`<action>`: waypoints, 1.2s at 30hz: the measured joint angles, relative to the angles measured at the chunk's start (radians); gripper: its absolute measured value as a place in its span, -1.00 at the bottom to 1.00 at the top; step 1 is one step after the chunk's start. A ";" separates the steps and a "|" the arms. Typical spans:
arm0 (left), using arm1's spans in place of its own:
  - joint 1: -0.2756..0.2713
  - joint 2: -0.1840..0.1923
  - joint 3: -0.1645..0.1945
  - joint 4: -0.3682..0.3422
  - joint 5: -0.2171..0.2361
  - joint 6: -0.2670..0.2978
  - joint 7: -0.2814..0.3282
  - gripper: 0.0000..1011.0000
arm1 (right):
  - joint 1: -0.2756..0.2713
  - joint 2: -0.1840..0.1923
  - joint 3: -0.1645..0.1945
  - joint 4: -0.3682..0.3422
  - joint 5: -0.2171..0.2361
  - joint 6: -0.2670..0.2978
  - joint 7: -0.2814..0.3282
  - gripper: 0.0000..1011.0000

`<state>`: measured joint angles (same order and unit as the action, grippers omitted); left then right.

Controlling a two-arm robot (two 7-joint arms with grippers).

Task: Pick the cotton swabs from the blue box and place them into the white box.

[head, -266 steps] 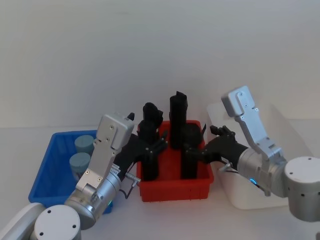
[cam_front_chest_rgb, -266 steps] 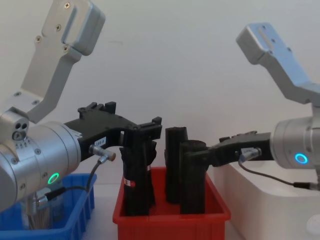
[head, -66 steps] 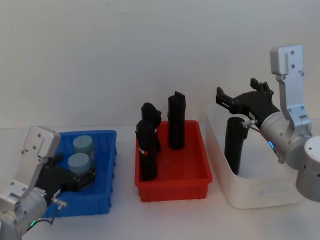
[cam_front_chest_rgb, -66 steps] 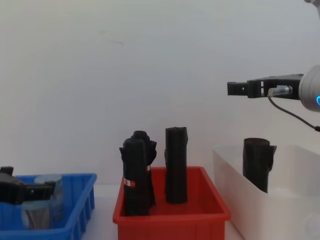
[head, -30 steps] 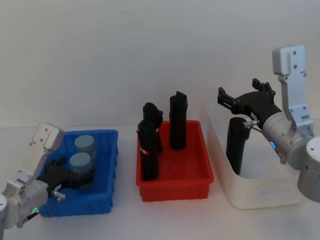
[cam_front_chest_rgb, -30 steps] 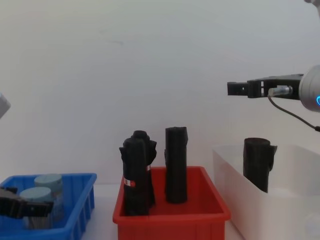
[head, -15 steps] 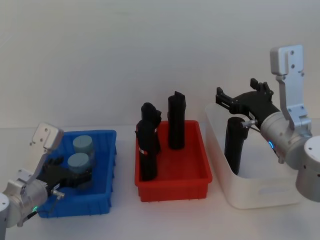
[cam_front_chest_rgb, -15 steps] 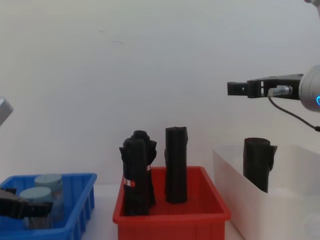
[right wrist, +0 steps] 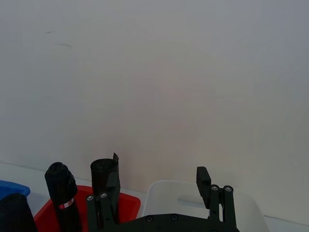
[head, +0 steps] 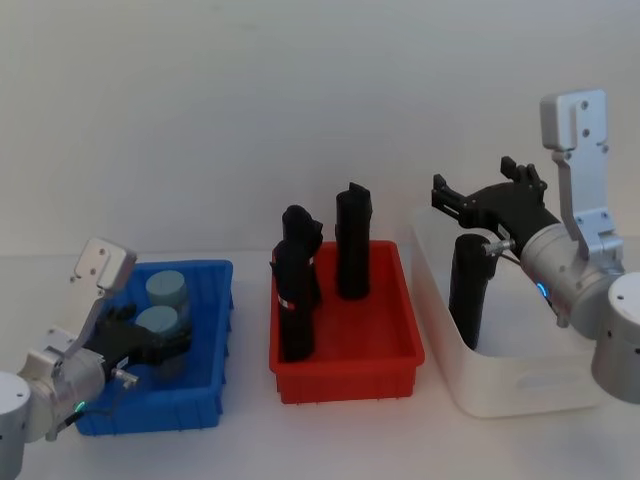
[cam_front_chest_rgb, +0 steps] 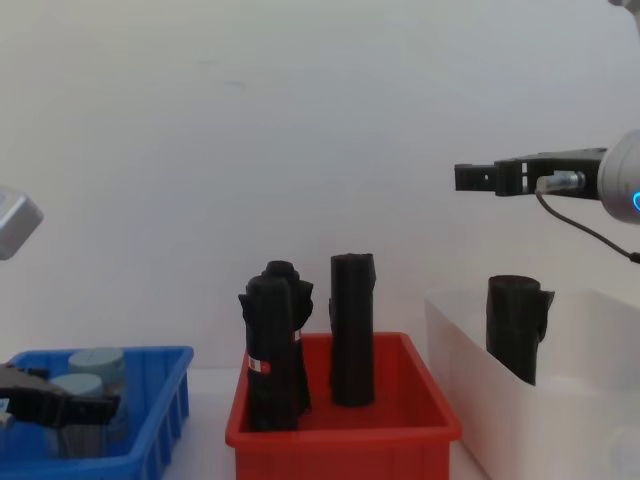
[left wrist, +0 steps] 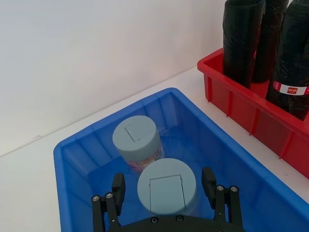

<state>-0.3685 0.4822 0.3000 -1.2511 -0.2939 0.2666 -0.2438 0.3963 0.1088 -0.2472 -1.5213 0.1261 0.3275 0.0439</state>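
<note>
Crept forward since a second ago with left gripper (left wrist: 163, 178) spread open astride nearer cotton swabs tub (left wrist: 166, 191) in blue box (head: 205, 400); nothing grasped, neither tub transferred, white box (head: 520, 385) holding one black roll (head: 467, 290), right gripper (cam_front_chest_rgb: 465, 177) open above.

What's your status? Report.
Left gripper open, straddling near cotton swab tub in blue box. Right gripper open, over white box. One black roll inside it.

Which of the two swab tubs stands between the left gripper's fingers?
The front tub, nearer the robot: the open left gripper has one finger on each side of it. The back tub stands free behind it in the blue box.
</note>
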 joint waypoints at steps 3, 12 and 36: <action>-0.007 -0.004 0.001 0.009 0.003 -0.004 -0.004 0.99 | 0.000 0.000 0.000 0.000 0.000 0.000 0.000 0.98; -0.020 -0.012 0.003 0.026 0.009 -0.011 -0.011 0.95 | 0.000 0.000 0.000 0.000 0.000 0.000 0.000 0.98; -0.030 -0.018 0.005 0.040 0.014 -0.017 -0.017 0.35 | 0.000 0.000 0.000 0.000 0.000 0.000 0.000 0.98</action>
<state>-0.3982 0.4644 0.3051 -1.2115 -0.2799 0.2497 -0.2604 0.3964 0.1088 -0.2472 -1.5213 0.1261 0.3276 0.0439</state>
